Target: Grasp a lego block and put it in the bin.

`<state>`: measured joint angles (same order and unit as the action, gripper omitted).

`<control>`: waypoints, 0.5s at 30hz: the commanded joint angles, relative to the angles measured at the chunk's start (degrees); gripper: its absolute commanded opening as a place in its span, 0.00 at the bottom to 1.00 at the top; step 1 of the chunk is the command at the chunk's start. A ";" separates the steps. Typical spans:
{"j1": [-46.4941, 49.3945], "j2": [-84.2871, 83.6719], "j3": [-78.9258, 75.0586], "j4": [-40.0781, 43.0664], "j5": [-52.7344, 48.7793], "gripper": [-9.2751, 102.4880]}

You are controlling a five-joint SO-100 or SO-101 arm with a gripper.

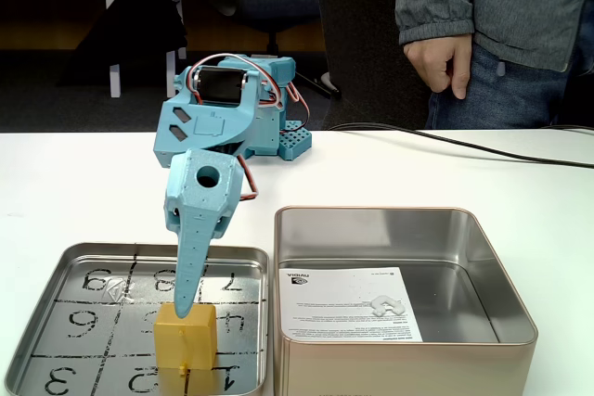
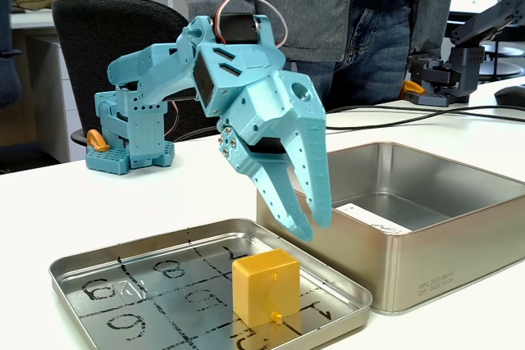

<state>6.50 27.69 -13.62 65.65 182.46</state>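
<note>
One small yellow-orange plastic block [image 2: 265, 286] was counted, along with two metal containers: one shallow silver tray with a black numbered grid [image 2: 98, 264] and one deep square silver tin [image 2: 426, 264] in which a single white printed paper sheet [image 1: 348, 303] was seen. One light-blue robot arm with one two-finger gripper [image 2: 302, 223] was counted on the table. One person in a grey jacket [image 1: 520, 6], one black office chair [image 2: 115, 38] and one second, dark arm [image 2: 480, 34] were noted behind.

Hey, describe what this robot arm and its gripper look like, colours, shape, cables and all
The arm is light blue printed plastic with black servo motors set into its joints, and red, white and dark wires loop over the top. Its base is a blue block dotted with holes. The gripper has two long, tapering blue fingers and a round hole in its body.
</note>
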 commanded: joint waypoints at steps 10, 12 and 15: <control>-5.10 5.71 -1.67 5.10 6.33 0.08; -5.10 6.06 -1.67 5.10 6.33 0.08; -4.83 7.91 -1.67 5.71 6.24 0.08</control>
<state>1.49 28.48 -13.62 69.61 182.46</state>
